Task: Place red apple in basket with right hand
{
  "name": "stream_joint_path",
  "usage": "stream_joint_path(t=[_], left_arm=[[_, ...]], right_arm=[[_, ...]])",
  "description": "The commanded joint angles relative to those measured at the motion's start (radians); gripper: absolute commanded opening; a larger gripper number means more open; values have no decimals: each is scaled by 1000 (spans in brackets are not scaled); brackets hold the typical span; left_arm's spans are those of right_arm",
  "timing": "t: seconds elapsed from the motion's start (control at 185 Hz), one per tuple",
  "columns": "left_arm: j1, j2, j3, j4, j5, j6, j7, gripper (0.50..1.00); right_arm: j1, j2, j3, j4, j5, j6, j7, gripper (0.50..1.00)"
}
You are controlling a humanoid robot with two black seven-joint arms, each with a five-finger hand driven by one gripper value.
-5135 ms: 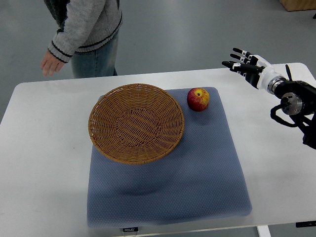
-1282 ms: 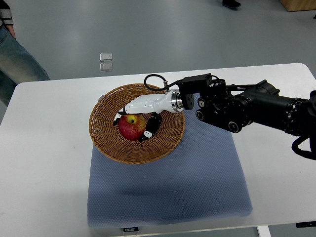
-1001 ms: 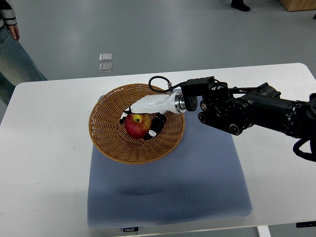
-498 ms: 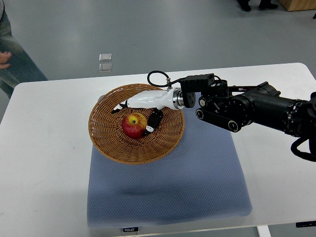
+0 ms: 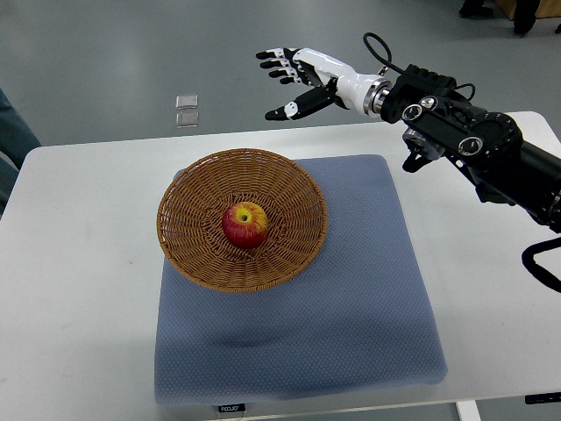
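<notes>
A red apple with a yellow patch at the stem lies in the middle of the round wicker basket. The basket stands on the left part of a blue-grey mat. My right hand is high above the table's far edge, well clear of the basket, its white-and-black fingers spread and holding nothing. Its black arm comes in from the right edge. The left arm does not show.
The white table carries the mat and basket. A person's trouser leg shows at the far left edge. Two small pale squares lie on the grey floor beyond the table.
My right hand has let go of the apple and risen up and back out of the basket. The apple stays in the basket's middle.
</notes>
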Motion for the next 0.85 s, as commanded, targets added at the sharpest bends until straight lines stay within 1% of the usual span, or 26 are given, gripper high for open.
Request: stream_joint_path(t=[0.0, 0.022, 0.027, 0.06, 0.103, 0.152, 0.157, 0.195, 0.314, 0.319, 0.363, 0.411, 0.417, 0.503, 0.628, 0.844], left_arm=[[0, 0, 0, -2, 0, 0, 1, 1000], [0, 0, 0, -2, 0, 0, 1, 1000], [0, 0, 0, -2, 0, 0, -1, 1000], [0, 0, 0, -2, 0, 0, -1, 1000], [0, 0, 0, -3, 0, 0, -1, 1000], [0, 0, 0, -3, 0, 0, -1, 1000], [0, 0, 0, -3, 0, 0, -1, 1000], [0, 0, 0, -3, 0, 0, 1, 1000], [0, 0, 0, -2, 0, 0, 1, 1000], [0, 0, 0, -3, 0, 0, 1, 1000], [0, 0, 0, -2, 0, 0, 1, 1000], [0, 0, 0, -2, 0, 0, 1, 1000], [0, 0, 0, -2, 0, 0, 1, 1000], [0, 0, 0, -3, 0, 0, 1, 1000], [0, 0, 0, -2, 0, 0, -1, 1000], [0, 0, 0, -5, 0, 0, 1, 1000]], right_arm=[[-25, -2, 34, -73, 119, -76, -43, 905], [-25, -2, 34, -73, 119, -76, -43, 905], [-36, 0, 40, -109, 190, -121, -68, 905], [-44, -2, 43, -127, 242, -145, -80, 903], [-53, -3, 43, -140, 308, -168, -95, 905], [-53, -3, 43, -140, 308, -168, -95, 905], [-68, -11, 42, -148, 382, -187, -108, 905], [-79, -28, 42, -150, 433, -195, -115, 905], [-104, -53, 43, -150, 492, -195, -117, 905], [-119, -63, 43, -150, 537, -195, -117, 905], [-130, -72, 43, -150, 578, -194, -117, 905], [-130, -72, 43, -150, 578, -194, -117, 905], [-142, -86, 43, -150, 623, -183, -117, 907], [-160, -102, 43, -148, 681, -169, -117, 917], [-174, -105, 43, -148, 696, -148, -115, 919], [-191, -89, 42, -142, 693, -139, -111, 919]])
